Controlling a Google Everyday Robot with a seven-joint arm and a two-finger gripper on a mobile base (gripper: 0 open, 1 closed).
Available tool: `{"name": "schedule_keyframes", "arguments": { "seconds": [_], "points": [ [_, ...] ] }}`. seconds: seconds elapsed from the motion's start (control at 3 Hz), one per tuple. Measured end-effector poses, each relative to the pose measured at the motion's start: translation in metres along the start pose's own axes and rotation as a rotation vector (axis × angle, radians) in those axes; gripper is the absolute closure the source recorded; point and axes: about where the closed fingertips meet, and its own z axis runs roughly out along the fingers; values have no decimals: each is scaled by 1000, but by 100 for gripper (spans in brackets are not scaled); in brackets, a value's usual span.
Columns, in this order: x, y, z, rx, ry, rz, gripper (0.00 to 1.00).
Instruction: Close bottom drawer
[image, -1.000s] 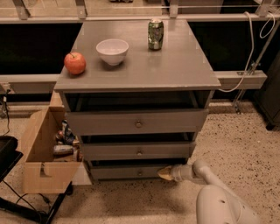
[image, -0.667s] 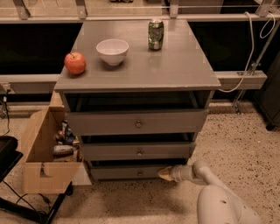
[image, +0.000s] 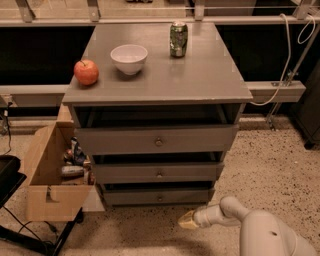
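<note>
A grey cabinet (image: 210, 80) fills the centre of the frame, its three drawer fronts stacked beneath the top. The bottom drawer (image: 130, 197), the narrowest of the three, sits low in the centre with a small round knob (image: 160, 198) at its middle and a dark gap showing above its front edge. Above it are the middle drawer (image: 125, 173) and the tallest top drawer (image: 115, 141), each also showing a dark gap above. The gripper (image: 188, 220) is at the lower centre-right, its yellowish tip pointing left over the speckled floor (image: 270, 165), below the bottom drawer's front and apart from it; it is closed. On the cabinet top stand a red apple (image: 86, 72), a white bowl (image: 129, 58) and a green can (image: 178, 39). An open cardboard box (image: 42, 200) sits at the lower left, just beside the cabinet.
</note>
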Motion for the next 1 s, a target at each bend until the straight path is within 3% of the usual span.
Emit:
{"name": "schedule_keyframes", "arguments": {
  "seconds": [0.33,0.67,1.0],
  "points": [
    [24,28,-57,14,112,36,100],
    [21,28,-125,108,283,50,100],
    [-3,25,-183,223,462,54,100]
  ]
}}
